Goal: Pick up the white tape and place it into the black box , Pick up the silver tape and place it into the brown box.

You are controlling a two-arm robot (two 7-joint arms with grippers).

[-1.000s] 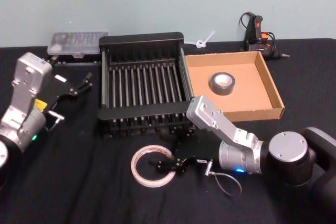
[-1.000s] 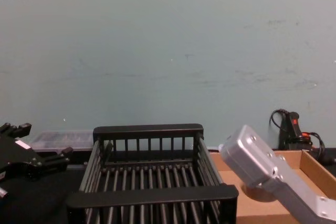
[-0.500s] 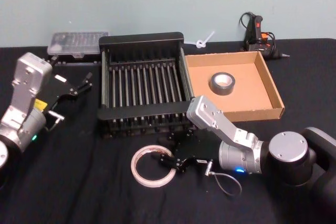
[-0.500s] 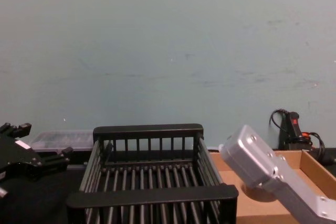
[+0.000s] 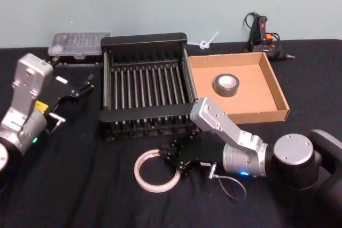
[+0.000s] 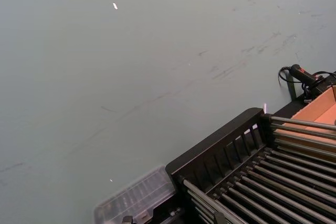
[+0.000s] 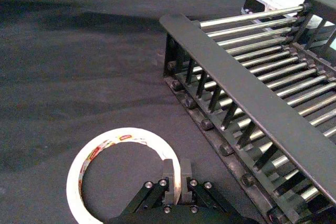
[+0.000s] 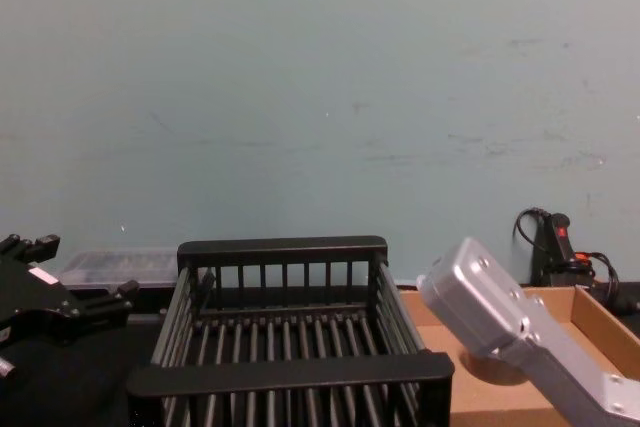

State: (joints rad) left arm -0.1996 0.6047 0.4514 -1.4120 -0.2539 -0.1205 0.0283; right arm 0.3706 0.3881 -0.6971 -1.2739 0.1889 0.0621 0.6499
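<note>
The white tape (image 5: 143,182) lies flat on the black cloth in front of the black box (image 5: 144,40). My right gripper (image 5: 174,162) is shut on the ring's right side, and the right wrist view shows its fingers (image 7: 169,177) pinching the band of the white tape (image 7: 76,179). The silver tape (image 5: 226,85) lies inside the brown box (image 5: 278,92), to the right of the black box (image 7: 236,93). My left gripper (image 5: 87,83) hovers open left of the crate, holding nothing.
A clear plastic case (image 5: 79,44) sits behind the crate's left corner. A black corded tool (image 5: 262,33) lies at the back right. A thin cable loop (image 5: 231,186) hangs beside my right wrist. Bare black cloth spreads to the left of the white tape.
My right gripper's fingers have closed onto the white tape's band, and the ring has shifted slightly. The left arm has not moved.
</note>
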